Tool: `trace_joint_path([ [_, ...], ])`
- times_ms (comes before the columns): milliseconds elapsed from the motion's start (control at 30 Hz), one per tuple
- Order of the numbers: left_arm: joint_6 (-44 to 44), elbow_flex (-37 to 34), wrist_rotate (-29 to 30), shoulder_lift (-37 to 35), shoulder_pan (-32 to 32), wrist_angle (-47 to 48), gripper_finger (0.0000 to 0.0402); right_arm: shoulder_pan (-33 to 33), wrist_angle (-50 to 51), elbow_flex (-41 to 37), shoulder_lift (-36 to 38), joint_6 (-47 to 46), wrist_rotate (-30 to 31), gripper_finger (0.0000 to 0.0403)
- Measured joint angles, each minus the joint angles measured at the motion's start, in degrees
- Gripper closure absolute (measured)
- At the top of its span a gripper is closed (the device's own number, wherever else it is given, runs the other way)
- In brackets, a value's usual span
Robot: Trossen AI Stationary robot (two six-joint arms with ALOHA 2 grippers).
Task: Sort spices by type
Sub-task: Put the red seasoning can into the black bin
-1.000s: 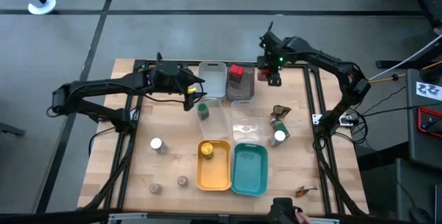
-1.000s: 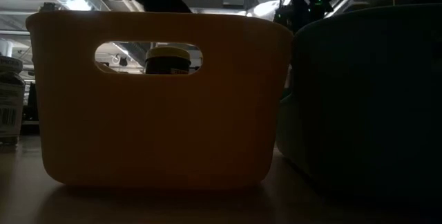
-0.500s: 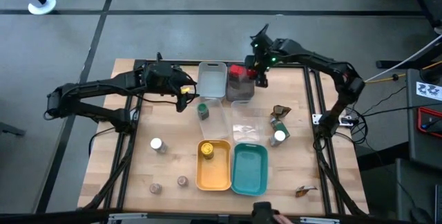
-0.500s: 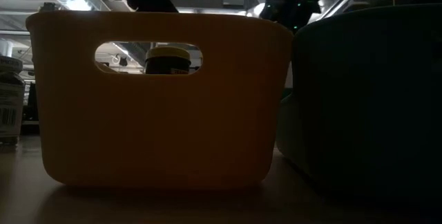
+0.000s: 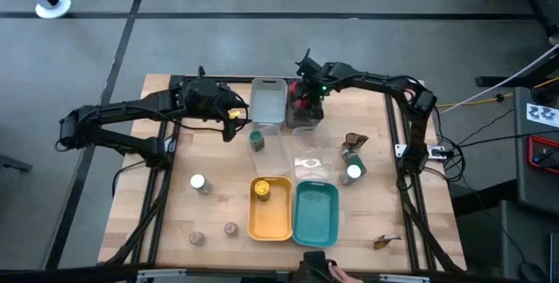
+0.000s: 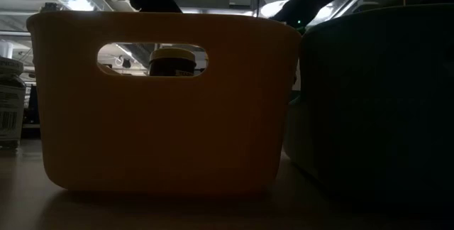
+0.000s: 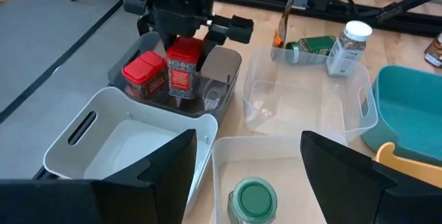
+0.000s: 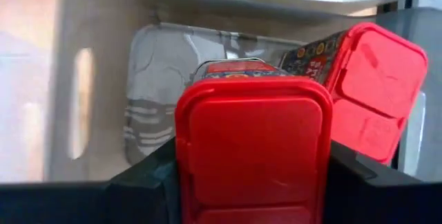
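Spices are scattered all over the bench (image 5: pixel 218 165). The right gripper (image 7: pixel 185 41) has its fingers clamped on a red boxy tin (image 8: pixel 253 146), flat red lid and patterned label, holding it in the grey tray (image 7: pixel 224 61) right beside a second red tin (image 7: pixel 143 72). Writing on those labels is too small to read. The left gripper (image 5: pixel 234 124) hangs near the bench's far edge, beside the white tray (image 5: pixel 268 100), fingers spread apart with nothing between them. A green-lidded jar (image 7: pixel 253 201) stands in a clear tray (image 7: pixel 228 156) just below it. A yellow-lidded jar (image 5: pixel 262 190) sits in the yellow tray (image 5: pixel 270 227); the teal tray (image 5: pixel 315 213) is next door. A white-lidded jar (image 5: pixel 198 182) stands alone, its barcode showing in the low view.
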State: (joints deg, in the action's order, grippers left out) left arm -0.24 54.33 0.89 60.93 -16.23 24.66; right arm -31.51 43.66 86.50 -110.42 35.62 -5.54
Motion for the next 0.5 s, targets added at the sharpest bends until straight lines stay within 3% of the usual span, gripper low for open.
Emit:
trace_joint_path([
  [333,-0.58,0.00,-0.02,0.00,0.00,0.53,0.0157,0.00,-0.59,0.00,-3.18,0.68,0.00,0.0186],
  [500,-1.49,0.01,-0.01,0.00,0.00,0.58,0.0157,0.00,-0.94,0.00,-3.25,0.70,0.04,0.0164],
])
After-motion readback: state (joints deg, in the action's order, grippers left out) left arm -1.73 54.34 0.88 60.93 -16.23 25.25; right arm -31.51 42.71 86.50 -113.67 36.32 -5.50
